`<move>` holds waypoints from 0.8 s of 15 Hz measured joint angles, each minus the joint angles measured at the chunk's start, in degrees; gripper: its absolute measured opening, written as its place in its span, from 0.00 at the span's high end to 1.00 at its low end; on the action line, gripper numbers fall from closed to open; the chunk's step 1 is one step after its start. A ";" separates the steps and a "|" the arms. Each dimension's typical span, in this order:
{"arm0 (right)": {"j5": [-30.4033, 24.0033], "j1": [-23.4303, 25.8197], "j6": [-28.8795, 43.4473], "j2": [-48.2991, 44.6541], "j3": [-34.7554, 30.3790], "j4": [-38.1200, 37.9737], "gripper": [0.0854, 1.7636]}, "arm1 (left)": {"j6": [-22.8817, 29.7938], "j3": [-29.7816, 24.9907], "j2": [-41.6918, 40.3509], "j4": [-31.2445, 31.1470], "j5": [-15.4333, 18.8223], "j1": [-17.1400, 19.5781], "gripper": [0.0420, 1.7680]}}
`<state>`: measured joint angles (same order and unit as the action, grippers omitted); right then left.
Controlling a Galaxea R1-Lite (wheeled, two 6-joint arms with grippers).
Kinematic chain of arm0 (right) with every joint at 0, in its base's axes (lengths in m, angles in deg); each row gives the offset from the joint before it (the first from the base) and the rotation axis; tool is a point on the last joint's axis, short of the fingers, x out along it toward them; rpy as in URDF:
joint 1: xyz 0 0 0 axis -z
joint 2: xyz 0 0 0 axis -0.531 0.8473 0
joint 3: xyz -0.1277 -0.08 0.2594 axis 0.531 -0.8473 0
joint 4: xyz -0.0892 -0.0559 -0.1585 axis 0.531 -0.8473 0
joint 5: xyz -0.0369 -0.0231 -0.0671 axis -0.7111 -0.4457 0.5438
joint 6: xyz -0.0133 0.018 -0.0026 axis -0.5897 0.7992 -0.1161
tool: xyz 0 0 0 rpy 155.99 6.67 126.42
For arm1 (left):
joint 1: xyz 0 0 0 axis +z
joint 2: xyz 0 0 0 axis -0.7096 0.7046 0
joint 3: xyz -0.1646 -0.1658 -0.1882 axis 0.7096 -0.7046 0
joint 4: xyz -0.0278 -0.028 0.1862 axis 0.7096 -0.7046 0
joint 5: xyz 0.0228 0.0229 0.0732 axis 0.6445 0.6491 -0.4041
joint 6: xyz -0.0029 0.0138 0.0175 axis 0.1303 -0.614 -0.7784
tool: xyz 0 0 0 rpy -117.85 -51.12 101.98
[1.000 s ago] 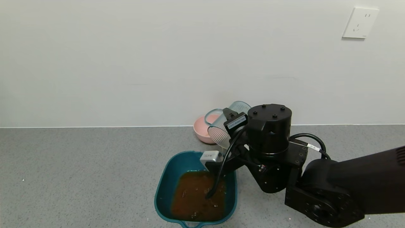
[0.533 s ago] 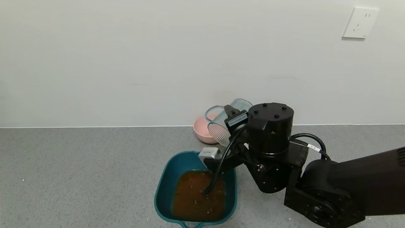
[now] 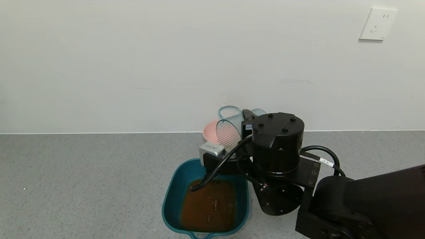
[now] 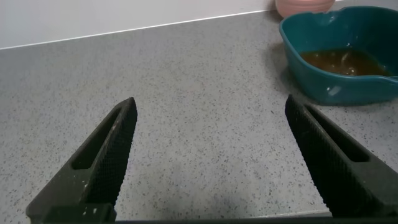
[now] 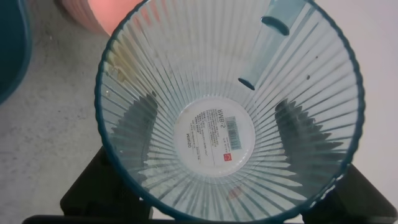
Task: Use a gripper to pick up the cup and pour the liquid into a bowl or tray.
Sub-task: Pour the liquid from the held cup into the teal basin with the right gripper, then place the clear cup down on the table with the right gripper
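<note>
My right gripper (image 3: pixel 244 127) is shut on the transparent blue-green ribbed cup (image 3: pixel 229 132) and holds it on its side above the far edge of the teal tray (image 3: pixel 172 189). In the right wrist view the cup (image 5: pixel 230 106) fills the frame, its inside empty, with both fingers showing dark through its walls. The reddish-brown liquid (image 3: pixel 209 207) lies in the tray and also shows in the left wrist view (image 4: pixel 339 60). My left gripper (image 4: pixel 211 162) is open and empty over bare counter, to the left of the tray (image 4: pixel 348 87).
A small pink bowl (image 3: pixel 210 131) stands behind the tray near the wall, partly hidden by the cup; it also shows in the left wrist view (image 4: pixel 305 6). The grey speckled counter (image 3: pixel 83 182) stretches left. A wall socket (image 3: pixel 378 24) is at the top right.
My right gripper has moved left and slightly back with the cup, and has turned it so its mouth faces more to the left. The liquid in the tray has settled.
</note>
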<state>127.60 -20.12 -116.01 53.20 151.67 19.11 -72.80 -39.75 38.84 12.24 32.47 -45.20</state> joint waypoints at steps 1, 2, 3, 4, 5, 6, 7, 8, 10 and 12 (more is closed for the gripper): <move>1.19 -0.05 3.50 -0.11 0.00 -0.44 0.25 | 0.00 0.00 0.00 0.00 0.00 0.00 0.03; 1.88 -0.13 7.36 -0.28 0.00 -1.60 0.25 | 0.00 0.00 0.00 0.00 0.00 0.00 0.03; 2.21 -0.15 11.67 -0.56 0.02 -3.66 0.25 | 0.00 0.00 0.00 0.00 0.00 0.00 0.03; 2.29 -0.15 15.82 -1.00 0.13 -6.45 0.25 | 0.00 0.00 0.00 0.02 0.00 0.00 0.03; 2.36 -0.15 20.21 -1.52 0.48 -9.64 0.25 | 0.02 0.00 0.00 0.00 -0.02 0.00 0.03; 2.40 -0.13 24.98 -2.24 1.27 -13.75 0.25 | 0.02 0.00 0.00 0.00 0.00 0.00 0.03; 2.38 -0.09 29.00 -3.06 2.45 -18.02 0.25 | 0.00 0.00 0.00 -0.02 0.00 0.00 0.03; 2.36 0.00 33.60 -3.95 3.84 -22.35 0.25 | 0.00 0.00 0.00 0.00 0.00 0.00 0.03; 1.99 0.17 43.61 -5.91 6.67 -31.09 0.25 | 0.00 0.00 0.00 0.00 -0.02 0.00 0.03; -0.20 0.77 51.19 -7.89 8.22 -35.12 0.25 | 0.02 0.00 0.00 0.00 0.00 0.00 0.03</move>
<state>127.41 -19.36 -64.82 45.31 159.89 -16.01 -72.77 -39.75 38.84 12.24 32.47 -45.20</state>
